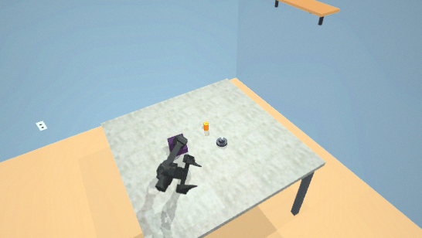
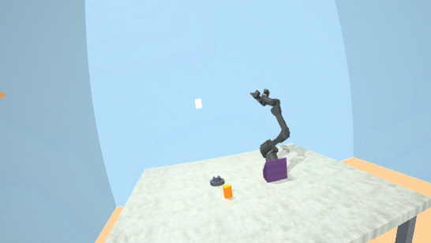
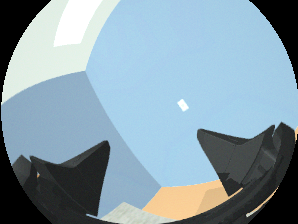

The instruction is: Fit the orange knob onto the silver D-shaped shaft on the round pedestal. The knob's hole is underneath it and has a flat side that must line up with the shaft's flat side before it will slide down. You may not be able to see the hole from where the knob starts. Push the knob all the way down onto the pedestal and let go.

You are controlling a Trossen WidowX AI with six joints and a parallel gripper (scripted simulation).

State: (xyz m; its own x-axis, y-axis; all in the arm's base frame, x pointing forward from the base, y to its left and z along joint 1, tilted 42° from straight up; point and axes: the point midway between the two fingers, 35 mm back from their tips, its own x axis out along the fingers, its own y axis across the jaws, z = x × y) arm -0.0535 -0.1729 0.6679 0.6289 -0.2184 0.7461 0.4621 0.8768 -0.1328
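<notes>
The orange knob [image 1: 205, 126] [image 2: 227, 192] stands upright on the table, close to the pedestal; its underside and hole are hidden. The dark round pedestal [image 1: 222, 144] [image 2: 217, 182] stands on the table with the short silver shaft [image 2: 215, 176] sticking up from its middle. The shaft's flat side is too small to make out. My gripper [image 1: 199, 176] [image 2: 258, 93] [image 3: 153, 137] is wide open and empty, raised high above the table on the arm's side, well away from knob and pedestal. The wrist view shows neither of them.
A purple block [image 1: 172, 144] [image 2: 276, 170] stands on the pale table [image 1: 255, 127] [image 2: 174, 213] by the foot of the arm. An orange shelf [image 1: 309, 5] hangs on the wall, far from the arm.
</notes>
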